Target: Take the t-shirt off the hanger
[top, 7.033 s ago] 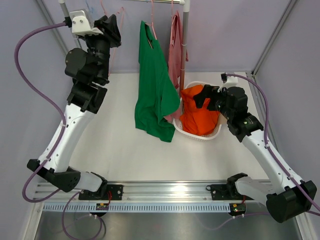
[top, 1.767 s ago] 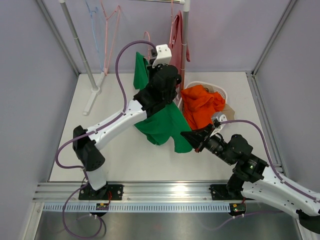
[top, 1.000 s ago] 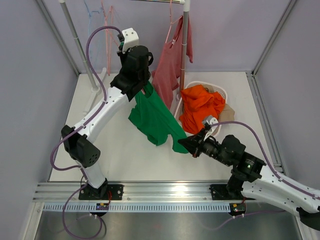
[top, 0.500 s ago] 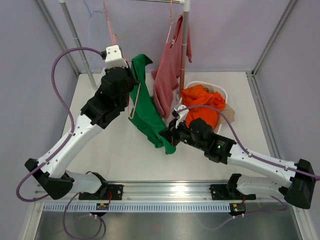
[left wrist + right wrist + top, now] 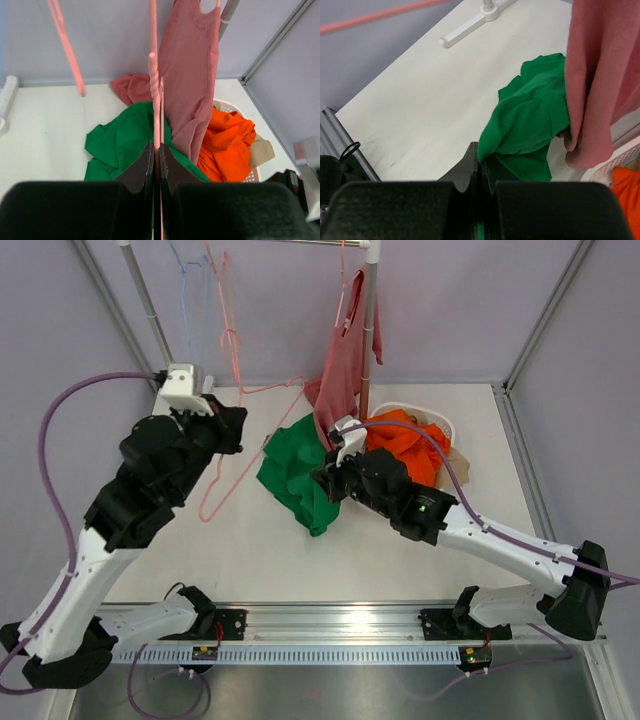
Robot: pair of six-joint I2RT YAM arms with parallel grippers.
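The green t-shirt (image 5: 292,472) lies in a crumpled heap on the table, off the hanger. The pink wire hanger (image 5: 268,389) is bare and hangs left of the shirt. My left gripper (image 5: 238,430) is shut on the hanger; the left wrist view shows its wire (image 5: 156,100) running up from between the closed jaws of the left gripper (image 5: 157,146), with the t-shirt (image 5: 122,142) below. My right gripper (image 5: 322,480) is shut on the shirt's edge; in the right wrist view green cloth (image 5: 532,120) spills from the right gripper (image 5: 482,156).
A pink garment (image 5: 340,370) hangs from the rack pole (image 5: 368,330) just behind the t-shirt. A white basket (image 5: 442,426) with orange cloth (image 5: 405,445) stands right of it. The rack's left post and foot (image 5: 185,418) stand at the back left, with spare hangers (image 5: 190,270) above.
My left gripper has pulled the hanger left and out of the t-shirt. The shirt has dropped into a heap. My right gripper moved left, still holding the cloth.
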